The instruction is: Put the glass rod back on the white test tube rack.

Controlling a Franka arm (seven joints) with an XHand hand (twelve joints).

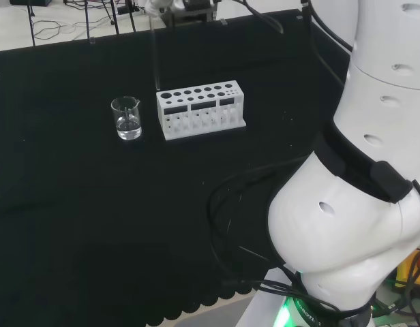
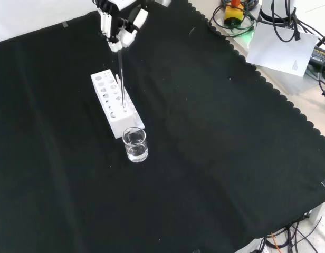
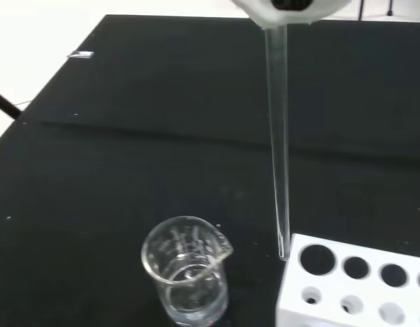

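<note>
The hand (image 2: 119,25) has its fingers curled round the top of the glass rod (image 2: 121,79), which hangs upright with its tip at the near end of the white test tube rack (image 2: 114,105) in the front view, a small glass beaker (image 2: 135,144) just beyond on the black cloth (image 2: 215,158).

I count one white plastic test tube rack (image 1: 200,109) with round holes in its top. Beside it I see one small clear glass beaker (image 1: 127,118) with a pouring lip and some clear liquid in the bottom. There is one long thin clear glass rod (image 3: 277,143). I see one black and white robot hand (image 2: 119,23) and one black cloth (image 2: 215,158) that covers the bench. I do not count the holes of the rack, they are too small for me to tell.
</note>
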